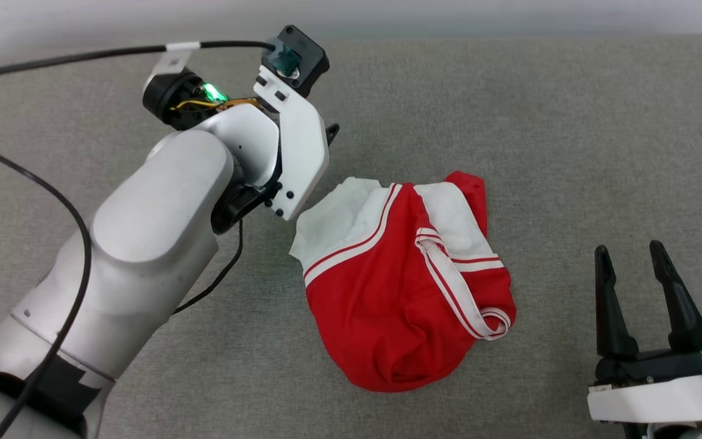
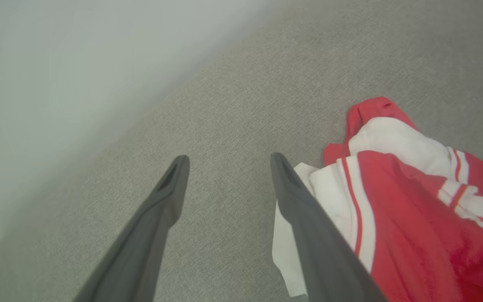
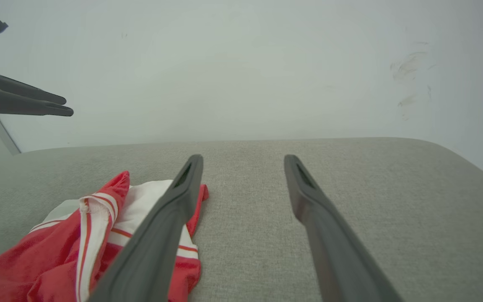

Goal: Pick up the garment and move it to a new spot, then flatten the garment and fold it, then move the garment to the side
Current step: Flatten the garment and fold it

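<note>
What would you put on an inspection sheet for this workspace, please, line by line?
Surface: grey fabric surface, flat, no stains seen.
Job's things: garment, red and white, crumpled in a heap mid-surface, unfolded.
Clutter: nothing seen.
Grippers: left gripper open, raised beside the garment's white part, holding nothing; right gripper open, apart from the garment, empty.
Cables: black cable loops loosely over the left arm.
Surroundings: pale wall behind, with faint scuff marks.
</note>
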{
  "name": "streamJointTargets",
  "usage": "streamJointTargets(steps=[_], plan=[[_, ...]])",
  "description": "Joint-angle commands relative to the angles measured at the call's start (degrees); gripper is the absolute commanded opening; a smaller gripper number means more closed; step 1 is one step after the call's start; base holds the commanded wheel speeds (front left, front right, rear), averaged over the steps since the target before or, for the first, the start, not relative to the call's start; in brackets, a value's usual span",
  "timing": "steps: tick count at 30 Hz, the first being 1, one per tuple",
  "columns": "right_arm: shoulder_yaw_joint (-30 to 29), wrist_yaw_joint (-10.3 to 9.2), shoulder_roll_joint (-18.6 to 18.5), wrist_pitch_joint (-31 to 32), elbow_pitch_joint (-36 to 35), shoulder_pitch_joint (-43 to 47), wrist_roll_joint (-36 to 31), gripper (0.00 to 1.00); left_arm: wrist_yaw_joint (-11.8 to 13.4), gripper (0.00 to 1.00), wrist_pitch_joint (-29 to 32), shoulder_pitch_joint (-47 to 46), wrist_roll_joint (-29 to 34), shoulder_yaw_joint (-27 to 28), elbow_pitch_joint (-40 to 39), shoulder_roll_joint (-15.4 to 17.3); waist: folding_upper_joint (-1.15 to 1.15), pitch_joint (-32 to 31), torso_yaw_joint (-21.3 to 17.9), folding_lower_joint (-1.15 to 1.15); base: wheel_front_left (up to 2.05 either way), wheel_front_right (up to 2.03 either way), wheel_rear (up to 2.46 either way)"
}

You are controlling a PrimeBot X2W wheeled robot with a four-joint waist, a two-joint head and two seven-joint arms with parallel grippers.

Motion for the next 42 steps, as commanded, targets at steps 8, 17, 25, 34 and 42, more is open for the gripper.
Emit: streamJointTargets(steps=[8,17,25,34,42], plan=[[0.48,-0.02,0.11,-0.14,-0.58,-3.41,0.42,1.0,-0.02,1.0,13.75,-6.66,-12.47,-15.09,-1.24,4.08,0.0,5.76,-1.87,-0.01,0.0,0.0,0.0],[1.41,-0.02,0.11,-0.14,-0.7,-5.84,0.95,1.0,-0.03,1.0,18.43,-8.67,-17.26,-26.07,1.7,4.96,0.0,9.43,-3.81,-0.01,0.0,0.0,0.0],[0.87,-0.02,0.11,-0.14,-0.17,-5.84,0.81,1.0,0.05,0.0,17.47,-6.28,-16.53,-27.94,2.68,3.97,0.0,9.28,-3.74,-0.01,0.0,0.0,0.0],[0.97,-0.02,0.11,-0.13,1.0,-2.66,0.3,1.0,0.05,0.0,4.28,-6.54,-17.03,-27.32,-2.16,8.47,0.0,2.15,0.14,-0.01,0.0,0.0,0.0],[0.36,-0.03,0.1,-0.13,1.32,-0.08,0.16,1.0,0.5,0.0,-2.24,-1.31,-21.11,-25.97,-3.91,17.18,0.0,-2.26,3.49,-0.01,0.0,0.0,0.0]])
